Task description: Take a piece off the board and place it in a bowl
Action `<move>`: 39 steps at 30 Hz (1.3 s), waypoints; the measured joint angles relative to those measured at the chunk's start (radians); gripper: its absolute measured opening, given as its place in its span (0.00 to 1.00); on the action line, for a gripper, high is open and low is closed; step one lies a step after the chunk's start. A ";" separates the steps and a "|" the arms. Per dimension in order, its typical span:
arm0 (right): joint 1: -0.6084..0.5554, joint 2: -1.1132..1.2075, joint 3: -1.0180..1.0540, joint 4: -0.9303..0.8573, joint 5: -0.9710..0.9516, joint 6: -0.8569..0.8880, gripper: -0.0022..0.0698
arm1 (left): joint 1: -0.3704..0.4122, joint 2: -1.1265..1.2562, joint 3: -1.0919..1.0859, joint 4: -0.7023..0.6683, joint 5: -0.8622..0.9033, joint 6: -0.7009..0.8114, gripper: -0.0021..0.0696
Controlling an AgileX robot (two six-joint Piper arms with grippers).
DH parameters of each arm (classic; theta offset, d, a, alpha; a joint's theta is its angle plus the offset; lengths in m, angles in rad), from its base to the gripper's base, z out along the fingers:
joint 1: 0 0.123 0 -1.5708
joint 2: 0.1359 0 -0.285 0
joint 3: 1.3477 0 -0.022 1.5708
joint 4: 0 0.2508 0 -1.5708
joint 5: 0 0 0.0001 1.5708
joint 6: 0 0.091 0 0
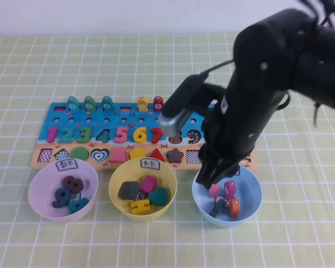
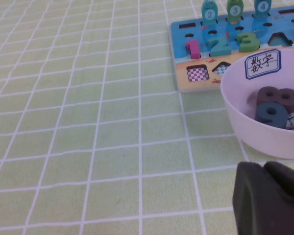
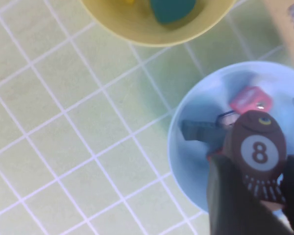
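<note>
Hanging in the right gripper (image 3: 258,193), the piece (image 3: 257,149) sits between closed jaws, directly above the bowl (image 3: 186,161) interior, long axis running in line with the jaws. Release requires opening only. The left gripper (image 2: 269,200) is held well above the counter (image 2: 88,122) near the pink bowl (image 2: 245,127); its jaw state cannot be told.

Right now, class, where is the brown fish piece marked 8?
The fish piece is gripped in the right gripper, just above the light blue bowl on the robot's right, beside the yellow bowl.
</note>
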 joint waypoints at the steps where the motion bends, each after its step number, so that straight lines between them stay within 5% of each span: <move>1: 0.000 0.015 0.000 0.000 -0.004 0.000 0.29 | 0.000 0.000 0.000 0.000 0.000 0.000 0.02; 22: 0.000 0.150 0.000 -0.064 -0.017 0.000 0.29 | 0.000 0.000 0.000 0.000 0.000 0.000 0.02; 29: 0.000 0.150 0.000 -0.065 -0.017 0.011 0.59 | 0.000 0.000 0.000 0.000 0.000 0.000 0.02; 32: 0.000 0.150 0.000 -0.069 -0.017 0.039 0.65 | 0.000 0.000 0.000 0.000 0.000 0.000 0.02; 35: 0.000 0.150 0.000 -0.071 -0.017 0.066 0.60 | 0.000 0.000 0.000 0.000 0.000 0.000 0.02; 39: 0.000 0.138 0.000 -0.050 -0.018 0.073 0.37 | 0.000 0.000 0.000 0.000 0.000 0.000 0.02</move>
